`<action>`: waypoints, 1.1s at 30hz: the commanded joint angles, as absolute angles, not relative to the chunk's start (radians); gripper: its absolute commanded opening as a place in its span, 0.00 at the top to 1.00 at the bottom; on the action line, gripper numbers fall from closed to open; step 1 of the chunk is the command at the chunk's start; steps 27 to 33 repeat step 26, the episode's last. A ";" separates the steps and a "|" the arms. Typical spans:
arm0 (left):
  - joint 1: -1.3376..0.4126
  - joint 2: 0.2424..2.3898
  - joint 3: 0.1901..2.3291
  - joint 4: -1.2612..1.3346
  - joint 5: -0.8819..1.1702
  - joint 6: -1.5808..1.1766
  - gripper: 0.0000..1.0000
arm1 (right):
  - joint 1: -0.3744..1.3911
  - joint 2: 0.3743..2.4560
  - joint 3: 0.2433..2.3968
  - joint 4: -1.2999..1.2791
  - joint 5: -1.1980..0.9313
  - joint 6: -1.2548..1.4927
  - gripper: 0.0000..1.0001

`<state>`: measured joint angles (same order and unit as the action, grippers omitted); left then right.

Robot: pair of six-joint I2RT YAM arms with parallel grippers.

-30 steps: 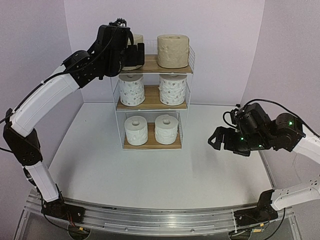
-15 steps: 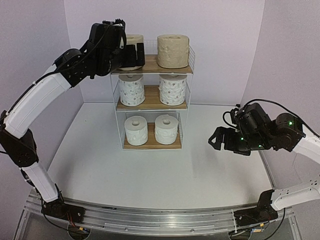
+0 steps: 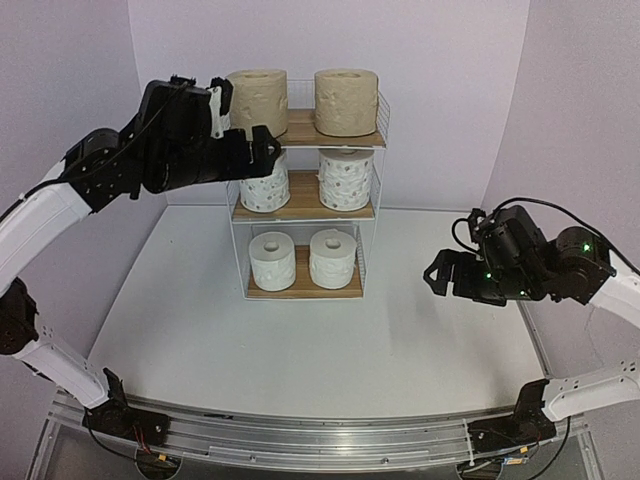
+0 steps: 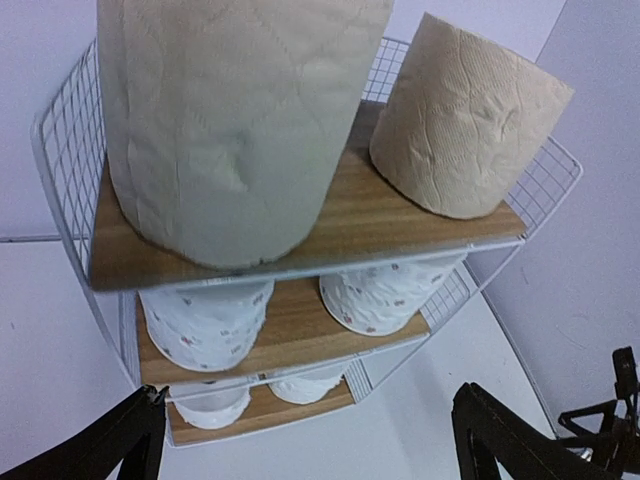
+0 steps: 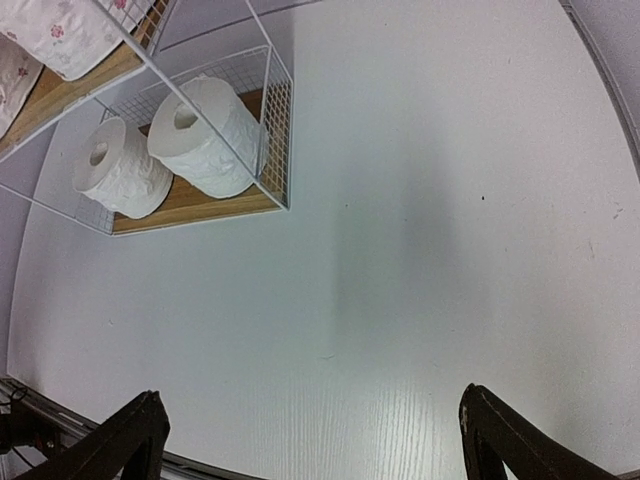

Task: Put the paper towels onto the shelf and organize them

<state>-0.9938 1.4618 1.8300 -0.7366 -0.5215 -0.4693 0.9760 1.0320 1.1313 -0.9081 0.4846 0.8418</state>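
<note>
**STATUS: BOTH CLAWS WIDE AND EMPTY, SIX ROLLS ON SHELF**

Left claw [image 3: 262, 150]: the jaws are spread wide with nothing between them. The claw hangs in front of the upper left corner of the shelf [image 3: 303, 205], about level with the front edge of the top board.
- The left beige roll [image 3: 257, 98] stands upright just beyond and above the fingers, without touching them. In the wrist view it fills the space ahead of the open jaws.
- The right beige roll [image 3: 346, 100] stands farther ahead and to the claw's right on the same board, apart from the first.
- The two printed rolls [image 3: 345, 178] stand side by side on the middle board, below and beyond the claw.

Right claw [image 3: 438, 275]: the jaws are spread wide and nothing is held. The claw hovers above the table [image 3: 300, 350], well apart from the shelf.
- The bottom tier lies ahead of the claw and to its left.
- The two plain white rolls [image 3: 272, 259] stand there upright, side by side, with their cores facing up.
</note>
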 commanded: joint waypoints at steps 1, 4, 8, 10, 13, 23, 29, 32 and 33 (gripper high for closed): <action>-1.020 1.279 1.610 -0.727 -0.466 -0.619 0.00 | 0.978 1.002 1.129 -0.918 0.601 0.835 0.02; -1.022 1.161 1.364 -0.706 -0.460 -0.725 0.00 | 0.977 0.999 1.107 -0.918 0.664 0.832 0.02; -1.020 1.033 1.063 -0.743 -0.513 -0.910 0.00 | 0.970 0.998 1.069 -0.917 0.741 0.823 0.02; -1.012 1.004 0.966 -0.791 -0.539 -1.013 0.00 | 0.971 0.992 1.044 -0.918 0.784 0.838 0.02; -0.951 0.966 0.815 -0.809 -0.552 -1.117 0.00 | 0.970 0.986 1.002 -0.919 0.838 0.858 0.02; -0.661 0.814 0.617 -0.672 -0.434 -1.081 0.00 | 0.970 1.035 0.929 -0.918 0.911 0.949 0.02; -0.661 0.797 0.624 -0.698 -0.453 -1.093 0.00 | 0.970 1.049 0.934 -0.919 0.917 0.946 0.02; -0.661 0.797 0.624 -0.698 -0.453 -1.093 0.00 | 0.970 1.049 0.934 -0.919 0.917 0.946 0.02; -0.661 0.797 0.624 -0.698 -0.453 -1.093 0.00 | 0.970 1.049 0.934 -0.919 0.917 0.946 0.02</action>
